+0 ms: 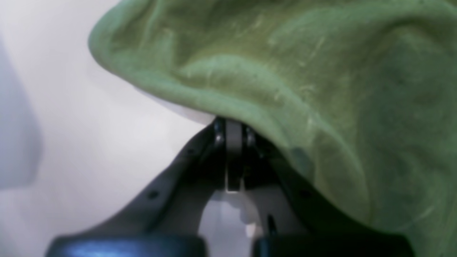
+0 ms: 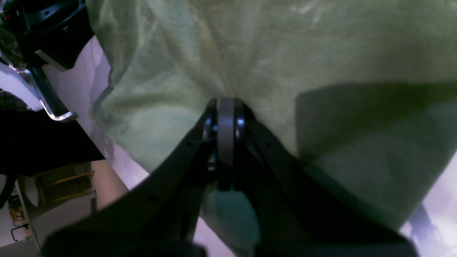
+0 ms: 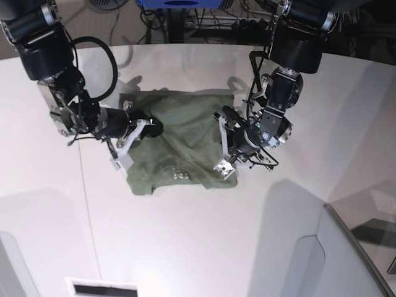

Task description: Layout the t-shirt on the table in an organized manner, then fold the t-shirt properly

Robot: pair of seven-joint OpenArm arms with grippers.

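The olive-green t-shirt lies rumpled on the white table, neck label toward the near edge. My left gripper is at the shirt's right edge. In the left wrist view this gripper is shut, with the t-shirt hem lifted over its tips above the table. My right gripper is on the shirt's left part. Seen from the right wrist, that gripper is shut on the t-shirt, and folds of cloth radiate from its tips.
A grey-white angled panel rises at the near right, and another panel at the near left. Cables and equipment lie beyond the far table edge. The right wrist view shows the table edge with floor and furniture beyond.
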